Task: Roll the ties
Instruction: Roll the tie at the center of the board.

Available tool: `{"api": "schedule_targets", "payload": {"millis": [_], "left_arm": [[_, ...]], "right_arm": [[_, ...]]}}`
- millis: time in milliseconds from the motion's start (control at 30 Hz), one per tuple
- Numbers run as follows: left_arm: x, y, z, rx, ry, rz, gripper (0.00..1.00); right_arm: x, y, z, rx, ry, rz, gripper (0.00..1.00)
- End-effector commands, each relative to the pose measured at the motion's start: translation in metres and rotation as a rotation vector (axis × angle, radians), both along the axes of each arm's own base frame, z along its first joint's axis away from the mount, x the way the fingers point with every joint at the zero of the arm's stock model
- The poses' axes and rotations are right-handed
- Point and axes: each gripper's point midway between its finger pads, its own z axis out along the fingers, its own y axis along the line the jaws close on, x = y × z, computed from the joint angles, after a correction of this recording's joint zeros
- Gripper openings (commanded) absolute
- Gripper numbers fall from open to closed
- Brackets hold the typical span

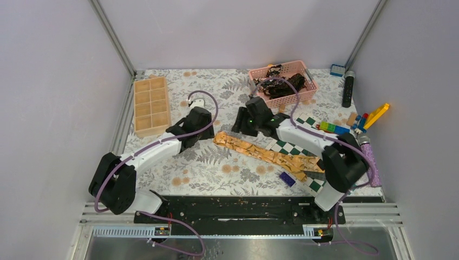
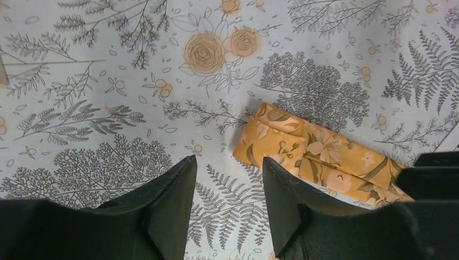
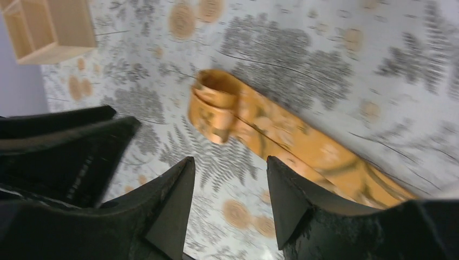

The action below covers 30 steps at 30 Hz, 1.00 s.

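- Left gripper point(image 2: 228, 162): released, jaws apart, nothing between. Hovers just short of golden tie point(image 2: 319, 157), its folded end ahead and slightly right.
- Right gripper point(image 3: 230, 160): likewise parted and empty, with the rolled end point(image 3: 216, 105) just ahead of the fingertips.
- Tie on the table, long axis running from that end, between both grippers, toward near right over checkered board point(image 1: 295, 149).
- Both about equally near; right looks better lined up.
- Dark ties point(image 1: 284, 86) apparently heaped in pink basket point(image 1: 309, 81), far side.
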Motion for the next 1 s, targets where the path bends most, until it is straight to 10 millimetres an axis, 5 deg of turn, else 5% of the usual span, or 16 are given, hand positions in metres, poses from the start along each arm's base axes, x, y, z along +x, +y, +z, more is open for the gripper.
{"api": "schedule_targets", "payload": {"millis": [0, 300, 667, 967], "left_arm": [[0.009, -0.009, 0.014, -0.161, -0.034, 0.000, 0.50], [0.009, -0.002, 0.008, -0.168, -0.017, 0.013, 0.49], [0.009, -0.003, 0.001, -0.172, 0.004, 0.009, 0.47], [0.007, -0.002, -0.004, -0.166, 0.016, 0.009, 0.46]], "right_arm": [[0.011, 0.063, 0.014, 0.185, 0.032, 0.076, 0.56], [0.015, 0.079, -0.029, 0.183, 0.132, 0.072, 0.38], [0.008, 0.086, -0.048, 0.186, 0.178, 0.094, 0.37], [0.006, 0.070, -0.074, 0.101, 0.214, 0.041, 0.30]]}}
